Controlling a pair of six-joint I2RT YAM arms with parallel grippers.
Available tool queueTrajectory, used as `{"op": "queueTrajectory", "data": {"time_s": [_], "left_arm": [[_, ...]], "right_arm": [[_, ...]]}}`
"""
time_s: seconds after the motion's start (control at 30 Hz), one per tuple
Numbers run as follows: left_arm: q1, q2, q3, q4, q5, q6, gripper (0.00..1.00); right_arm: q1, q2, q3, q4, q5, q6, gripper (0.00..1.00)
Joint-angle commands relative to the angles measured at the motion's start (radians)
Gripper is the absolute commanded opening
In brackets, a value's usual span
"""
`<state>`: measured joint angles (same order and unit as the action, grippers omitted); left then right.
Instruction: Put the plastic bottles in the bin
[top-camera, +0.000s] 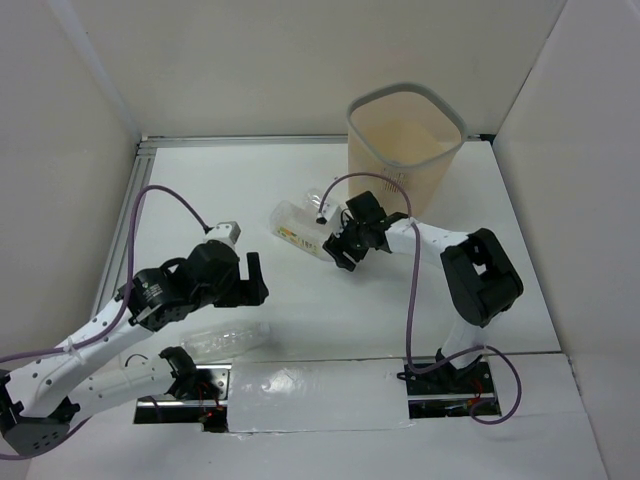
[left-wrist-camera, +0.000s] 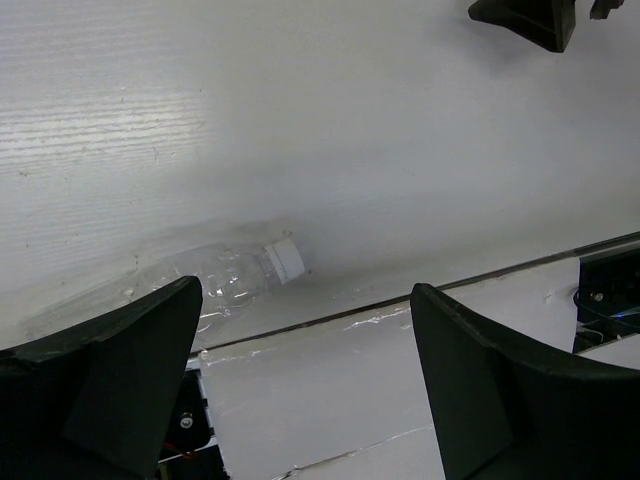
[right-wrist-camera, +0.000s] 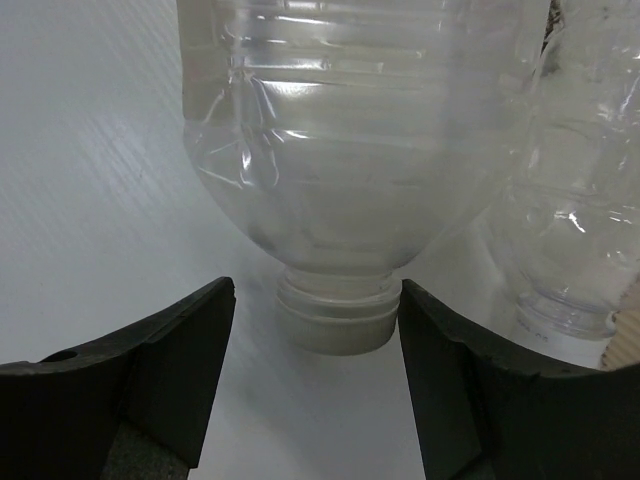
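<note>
Right hand (right-wrist-camera: 315, 292) low on bent arm (top-camera: 478, 272) — open astride cap (right-wrist-camera: 338, 322) of bottle (right-wrist-camera: 340, 150), no grip — left hand (left-wrist-camera: 305, 290) wide open, empty

bin (top-camera: 405, 150): upright, far right of bench (top-camera: 330, 315) | right gripper (top-camera: 338, 254): at one end of labelled bottle (top-camera: 296, 228), which lies left of bin | second bottle (top-camera: 314, 196): clear, just behind the labelled one | left gripper (top-camera: 256, 280): just beyond front bottle (top-camera: 226, 340), which lies clear by the front edge
</note>
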<state>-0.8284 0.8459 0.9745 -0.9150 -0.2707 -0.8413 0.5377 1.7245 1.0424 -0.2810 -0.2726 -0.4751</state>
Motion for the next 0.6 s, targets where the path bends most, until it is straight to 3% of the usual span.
{"op": "queueTrajectory", "data": {"time_s": [0.0, 0.17, 0.3, 0.4, 0.57], "left_arm": [[-0.006, -0.015, 0.007, 0.011, 0.010, -0.010, 0.98], [-0.006, -0.015, -0.005, 0.011, 0.010, -0.031, 0.97], [-0.006, -0.015, -0.016, 0.021, 0.030, -0.042, 0.97], [-0.006, -0.015, -0.025, 0.031, 0.039, -0.042, 0.95], [-0.006, -0.033, -0.048, 0.041, 0.048, -0.051, 0.95]], "right_arm": [[-0.005, 0.024, -0.004, 0.072, -0.002, -0.016, 0.72], [-0.005, 0.024, -0.013, 0.111, -0.002, -0.016, 0.60], [-0.005, 0.024, -0.004, 0.120, -0.011, 0.004, 0.56], [-0.005, 0.024, 0.005, 0.120, -0.031, 0.015, 0.42], [0.005, 0.008, 0.060, 0.069, -0.074, 0.015, 0.08]]}}
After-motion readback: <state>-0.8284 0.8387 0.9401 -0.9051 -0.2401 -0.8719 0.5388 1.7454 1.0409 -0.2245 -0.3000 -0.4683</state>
